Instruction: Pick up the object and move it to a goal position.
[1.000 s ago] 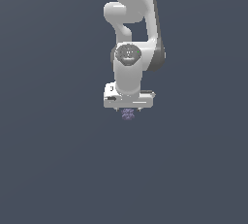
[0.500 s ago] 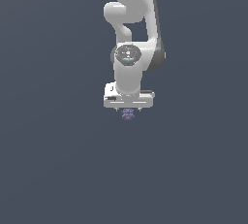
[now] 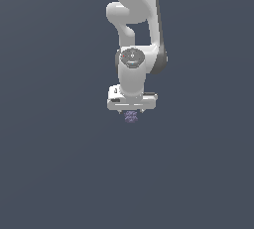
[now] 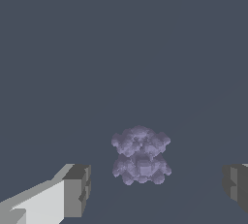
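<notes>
The object (image 4: 140,156) is a small purple-lilac lump with a bumpy surface, lying on the dark grey floor. In the wrist view it sits between my two fingers, with a clear gap to the grey pad (image 4: 77,189) on one side and a wider gap to the other pad (image 4: 235,185). My gripper (image 4: 156,187) is open above it without touching it. In the exterior view the white arm points straight down and the object (image 3: 131,117) peeks out just under the gripper (image 3: 131,112), whose fingertips are hard to make out there.
A plain dark grey floor (image 3: 59,173) fills both views. Nothing else shows besides the white arm (image 3: 133,69).
</notes>
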Available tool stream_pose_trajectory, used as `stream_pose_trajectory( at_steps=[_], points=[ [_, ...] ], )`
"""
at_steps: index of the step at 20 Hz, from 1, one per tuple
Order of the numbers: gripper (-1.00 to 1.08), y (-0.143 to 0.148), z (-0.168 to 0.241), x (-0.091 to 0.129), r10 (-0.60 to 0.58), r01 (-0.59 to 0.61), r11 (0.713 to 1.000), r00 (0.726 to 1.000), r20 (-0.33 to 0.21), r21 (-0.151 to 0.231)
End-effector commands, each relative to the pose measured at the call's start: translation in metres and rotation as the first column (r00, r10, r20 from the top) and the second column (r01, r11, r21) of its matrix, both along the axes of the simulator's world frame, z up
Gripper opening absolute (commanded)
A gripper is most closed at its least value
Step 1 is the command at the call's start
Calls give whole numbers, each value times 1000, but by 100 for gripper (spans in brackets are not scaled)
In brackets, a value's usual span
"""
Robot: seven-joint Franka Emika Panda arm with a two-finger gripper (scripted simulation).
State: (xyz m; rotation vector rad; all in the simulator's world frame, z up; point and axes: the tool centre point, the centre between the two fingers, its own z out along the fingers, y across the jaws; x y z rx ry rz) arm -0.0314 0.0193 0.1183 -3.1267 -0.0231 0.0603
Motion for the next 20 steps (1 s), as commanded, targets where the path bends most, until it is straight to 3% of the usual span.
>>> stream_pose_trajectory(
  at_steps=[1, 9, 20],
  points=[
    [100, 0, -7, -6, 11, -11, 1000, 1000, 11, -4],
    [100, 1, -22, -19, 36, -36, 999, 999, 36, -13],
    [100, 1, -36, -21, 38, -38, 999, 999, 37, -13]
  ],
)
